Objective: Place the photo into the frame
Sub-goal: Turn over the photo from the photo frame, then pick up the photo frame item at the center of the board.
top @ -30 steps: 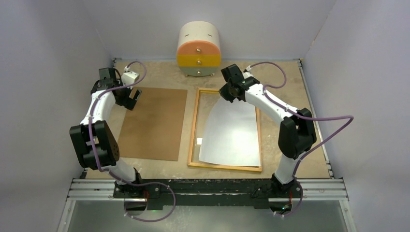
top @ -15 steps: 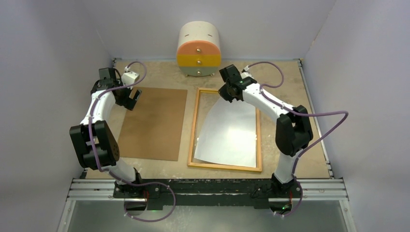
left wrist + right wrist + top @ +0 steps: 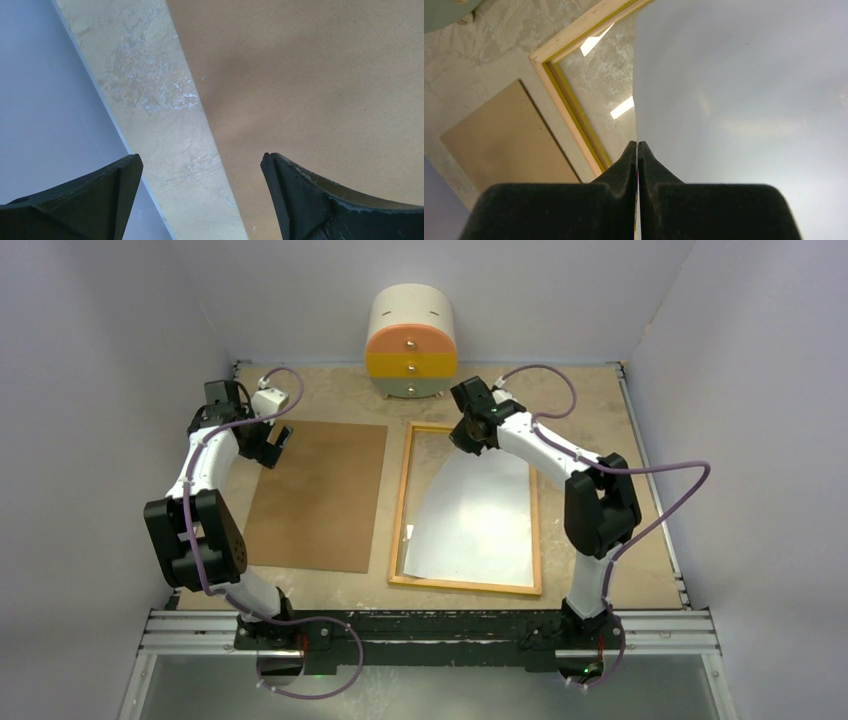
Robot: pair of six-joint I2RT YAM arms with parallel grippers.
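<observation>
The right arm stretches forward, its right hand (image 3: 638,145) pinched shut on the far edge of the large glossy photo (image 3: 470,525). The photo lies white back up, curving down from the hand into the thin wood-backed yellow frame (image 3: 400,510) below. The left hand (image 3: 200,165) hangs open above the flat brown board (image 3: 320,495).

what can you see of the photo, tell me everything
The photo shows only its plain white back, a thin, smooth sheet. Its near end lies inside the frame. Its far end bows upward and narrows to an edge pinched in the shut right tool.
</observation>
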